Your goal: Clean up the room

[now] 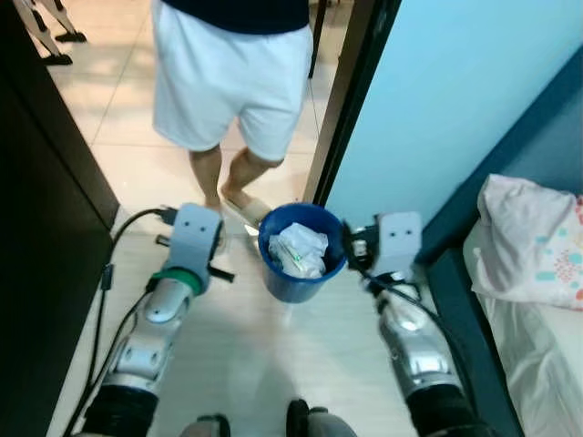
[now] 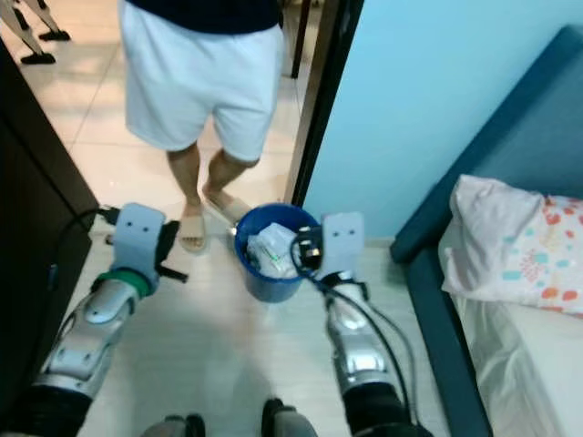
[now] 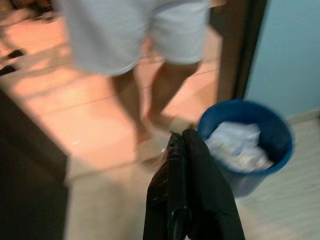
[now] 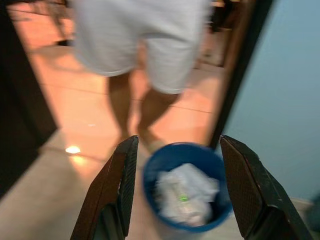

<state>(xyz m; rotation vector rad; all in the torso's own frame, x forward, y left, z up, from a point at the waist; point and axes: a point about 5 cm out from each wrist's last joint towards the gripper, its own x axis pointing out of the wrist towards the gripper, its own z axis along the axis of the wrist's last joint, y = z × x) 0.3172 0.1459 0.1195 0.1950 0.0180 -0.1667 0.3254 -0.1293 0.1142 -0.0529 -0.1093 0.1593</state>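
- Feet [image 1: 301,421] of my rig show at the bottom centre of the left eye view, planted on pale floor [image 1: 246,355], with both silver arms reaching up the frame from either side of them.
- Dead centre stands the bin [image 1: 301,250], blue, round and upright, part-filled with crumpled white waste [image 1: 299,248]; its long axis is vertical, mouth up.
- My right gripper [image 4: 175,192] has its fingers spread wide apart and holds nothing; in the right wrist view the bin sits squarely between them, just beyond the tips.
- In the left eye view that wrist is just beside the bin's right rim, so the bin lies forward and slightly toward frame centre from it.
- My left gripper [image 3: 182,150] has its fingers pressed together and empty; the bin lies off to its right, near but apart.
- I judge the right arm the better placed: straddling the rim needs only a short advance.
- A person [image 1: 232,73] in white shorts stands at upper centre in the doorway, sandalled foot [image 1: 244,208] close behind the bin, so I'd keep any reach low and short.
- At right, a pillow [image 1: 528,238] on the bed, well apart.
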